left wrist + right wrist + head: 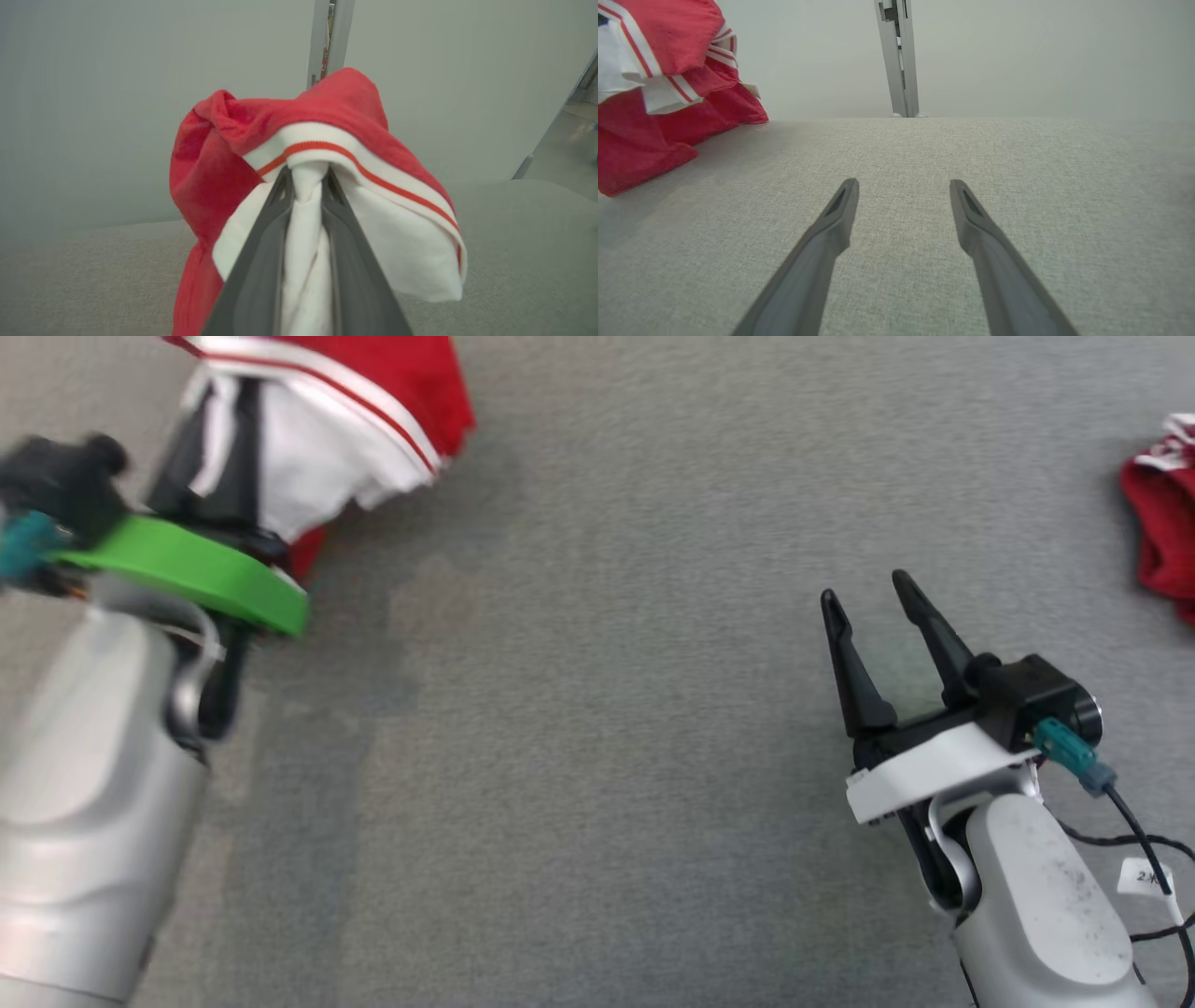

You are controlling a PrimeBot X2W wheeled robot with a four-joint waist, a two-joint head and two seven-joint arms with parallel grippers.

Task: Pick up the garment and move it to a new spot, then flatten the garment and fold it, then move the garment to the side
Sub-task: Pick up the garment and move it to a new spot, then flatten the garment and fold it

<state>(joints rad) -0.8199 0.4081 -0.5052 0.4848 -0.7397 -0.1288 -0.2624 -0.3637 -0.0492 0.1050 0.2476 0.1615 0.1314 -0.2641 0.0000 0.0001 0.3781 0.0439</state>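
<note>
The garment [355, 420] is red with white panels and red-striped white trim. It hangs bunched at the upper left of the head view, lifted off the grey surface. My left gripper [307, 179] is shut on a white fold of the garment [299, 140], which drapes over both dark fingers. In the head view the left gripper [219, 476] is partly hidden by its green wrist ring and the cloth. My right gripper [873, 593] stands open at the lower right, fingers apart over bare grey cloth. The right wrist view has the garment [668, 88] at upper left, its lower part resting on the surface, well away from the right gripper [903, 186].
A second red and white piece of clothing [1162, 523] lies at the far right edge of the grey fabric surface [607, 709]. A pale wall with a grey vertical post [899, 56] rises behind the surface's far edge. Black cables [1148, 868] trail from the right wrist.
</note>
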